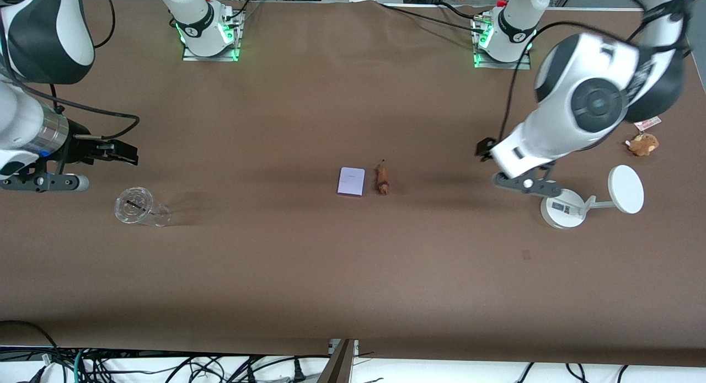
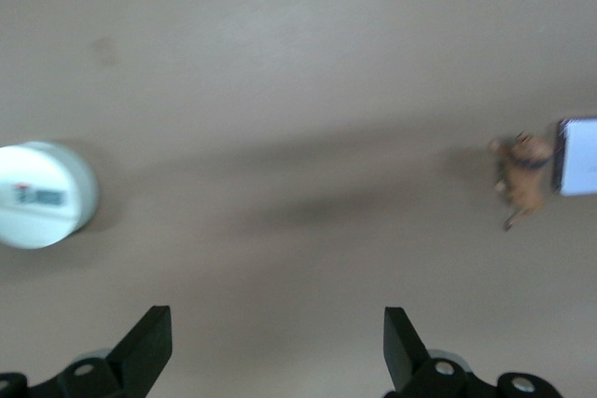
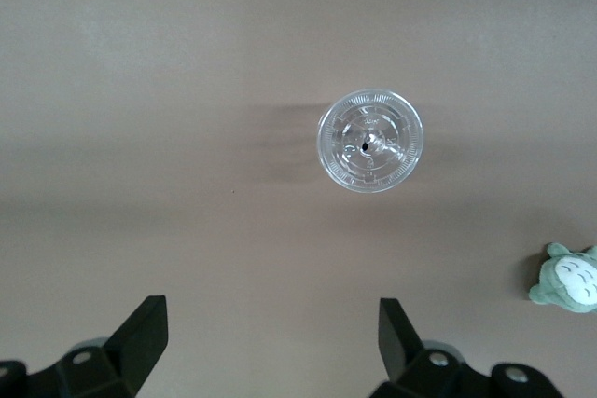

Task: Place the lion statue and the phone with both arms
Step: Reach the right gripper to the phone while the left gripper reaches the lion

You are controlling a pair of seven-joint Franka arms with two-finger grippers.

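Left gripper (image 2: 272, 353): gaping wide, gripping nothing, hovering above bare table near stand (image 2: 42, 195)
Right gripper (image 3: 270, 347): gaping wide, empty, hovering beside cup (image 3: 369, 141)
Lion (image 1: 381, 179): lying mid-table, just beside phone (image 1: 351, 181)

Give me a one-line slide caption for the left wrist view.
Open left gripper over bare table, lion statue beside the phone, white stand base apart.
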